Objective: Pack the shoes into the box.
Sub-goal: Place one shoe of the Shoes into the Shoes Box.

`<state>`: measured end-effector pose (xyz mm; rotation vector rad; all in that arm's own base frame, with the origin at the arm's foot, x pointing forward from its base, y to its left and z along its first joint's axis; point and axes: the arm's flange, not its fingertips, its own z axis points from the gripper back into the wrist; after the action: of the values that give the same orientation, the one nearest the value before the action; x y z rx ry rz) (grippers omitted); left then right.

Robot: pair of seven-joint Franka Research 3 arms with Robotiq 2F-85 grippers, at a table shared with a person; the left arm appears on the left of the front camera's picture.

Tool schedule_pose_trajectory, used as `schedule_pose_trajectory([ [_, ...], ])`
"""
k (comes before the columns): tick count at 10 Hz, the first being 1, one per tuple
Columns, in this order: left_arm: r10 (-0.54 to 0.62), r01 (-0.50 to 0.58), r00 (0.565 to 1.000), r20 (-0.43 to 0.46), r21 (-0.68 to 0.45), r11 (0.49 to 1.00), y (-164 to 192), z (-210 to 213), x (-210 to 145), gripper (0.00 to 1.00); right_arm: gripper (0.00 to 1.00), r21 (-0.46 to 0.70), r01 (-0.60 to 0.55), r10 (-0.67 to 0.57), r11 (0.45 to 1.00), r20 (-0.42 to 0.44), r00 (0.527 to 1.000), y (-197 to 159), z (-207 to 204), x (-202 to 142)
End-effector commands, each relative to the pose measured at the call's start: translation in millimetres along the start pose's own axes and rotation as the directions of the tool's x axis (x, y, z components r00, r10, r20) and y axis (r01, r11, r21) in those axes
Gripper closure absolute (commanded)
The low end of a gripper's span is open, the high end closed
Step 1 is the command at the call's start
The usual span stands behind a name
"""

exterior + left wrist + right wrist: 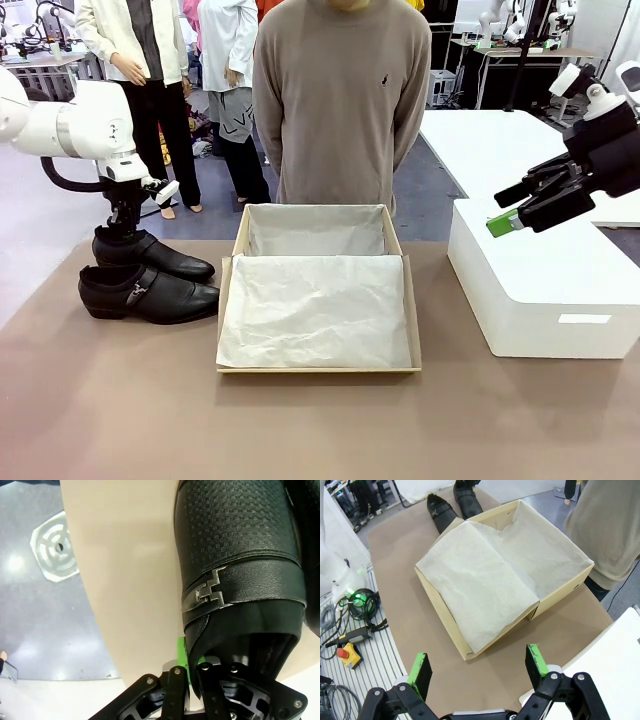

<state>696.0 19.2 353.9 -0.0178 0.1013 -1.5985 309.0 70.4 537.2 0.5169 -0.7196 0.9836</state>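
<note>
Two glossy black shoes lie side by side at the table's left, toes pointing at the box: the far shoe (pixel 160 258) and the near shoe (pixel 145 292) with its buckle. My left gripper (pixel 120 232) comes straight down on the far shoe's heel. In the left wrist view it (pixel 192 667) is shut on the heel collar of the buckled shoe (pixel 240 555). The tan box (pixel 240 240) stands open mid-table, lined with white tissue (pixel 315 310) that spreads over the folded-down flap. My right gripper (pixel 505 215) hangs open and high at the right. To its left lie the box (pixel 580 575) and both shoes (pixel 440 510).
A large white plastic box (pixel 540 290) sits on the table under my right gripper. A person in a tan sweater (pixel 340 100) stands behind the shoebox, hands out of sight. Off the table's side, cables and a red stop button (pixel 342 655) lie on a ribbed metal deck.
</note>
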Motion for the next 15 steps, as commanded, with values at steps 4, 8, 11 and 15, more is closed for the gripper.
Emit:
schedule_pose_trajectory([
  [4, 0.039, -0.038, 0.999, -0.02, 0.051, 0.998, -4.6, 39.0, -12.2, 1.0, 0.0, 0.018, -0.02, 0.02, 1.0, 0.026, 0.999, -3.4, -1.6, 1.3],
  [8, 0.195, -0.195, 0.981, 0.015, 0.111, 0.974, 1.6, 103.0, -33.0, 1.0, 0.0, 0.018, -0.02, 0.02, 1.0, 0.026, 0.999, -3.4, -1.6, 1.3],
  [11, 0.244, -0.248, 0.969, 0.041, 0.113, 0.962, -8.9, 154.8, -20.5, 1.0, 0.0, 0.018, -0.02, 0.02, 1.0, 0.026, 0.999, -3.4, -1.6, 1.3],
  [15, 0.23, -0.238, 0.97, 0.078, 0.115, 0.964, -22.4, 193.9, 20.4, 1.0, 0.0, 0.018, -0.02, 0.02, 1.0, 0.026, 0.999, -3.4, -1.6, 1.3],
])
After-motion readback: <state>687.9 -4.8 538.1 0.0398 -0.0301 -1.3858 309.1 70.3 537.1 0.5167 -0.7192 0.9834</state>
